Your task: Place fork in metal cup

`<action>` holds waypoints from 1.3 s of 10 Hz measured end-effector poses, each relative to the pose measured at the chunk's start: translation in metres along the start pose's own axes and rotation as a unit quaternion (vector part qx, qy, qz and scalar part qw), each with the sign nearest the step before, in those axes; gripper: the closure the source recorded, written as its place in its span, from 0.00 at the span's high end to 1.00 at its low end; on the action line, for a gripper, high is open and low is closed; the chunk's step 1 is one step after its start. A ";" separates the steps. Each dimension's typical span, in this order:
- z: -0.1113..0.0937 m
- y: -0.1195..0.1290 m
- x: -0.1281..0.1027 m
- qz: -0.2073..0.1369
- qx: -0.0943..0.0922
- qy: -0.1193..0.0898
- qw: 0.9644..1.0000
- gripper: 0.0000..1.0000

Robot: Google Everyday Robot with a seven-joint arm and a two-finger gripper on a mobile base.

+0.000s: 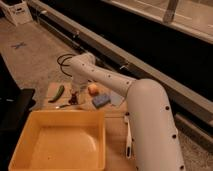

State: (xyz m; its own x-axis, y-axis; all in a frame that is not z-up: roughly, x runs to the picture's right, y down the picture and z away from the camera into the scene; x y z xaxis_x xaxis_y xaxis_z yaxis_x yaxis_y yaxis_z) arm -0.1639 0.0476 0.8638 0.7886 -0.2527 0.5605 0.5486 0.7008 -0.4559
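The fork (67,105) is a thin silvery utensil lying flat on the wooden board (112,120), just behind the yellow bin's far rim. My gripper (74,96) hangs from the white arm (100,75) and points down. It sits just above and behind the fork, open, with nothing in it. The metal cup is out of view, possibly hidden behind the arm.
A green vegetable (57,93) lies left of the gripper. An orange fruit (93,89), a blue sponge (101,100) and a grey cloth (116,98) lie to its right. A yellow bin (55,142) fills the front. A white-handled brush (128,136) lies beside my arm.
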 end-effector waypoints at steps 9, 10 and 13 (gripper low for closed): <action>0.029 -0.001 0.039 0.069 -0.007 -0.022 0.997 0.65; 0.032 0.000 0.041 0.074 -0.009 -0.026 0.997 0.65; 0.037 0.001 0.042 0.078 -0.012 -0.036 0.996 0.65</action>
State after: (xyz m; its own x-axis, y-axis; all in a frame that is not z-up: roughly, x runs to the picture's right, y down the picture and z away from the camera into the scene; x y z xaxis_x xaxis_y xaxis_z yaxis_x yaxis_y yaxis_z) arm -0.1410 0.0618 0.9122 0.8440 -0.0928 0.5283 0.4275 0.7113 -0.5579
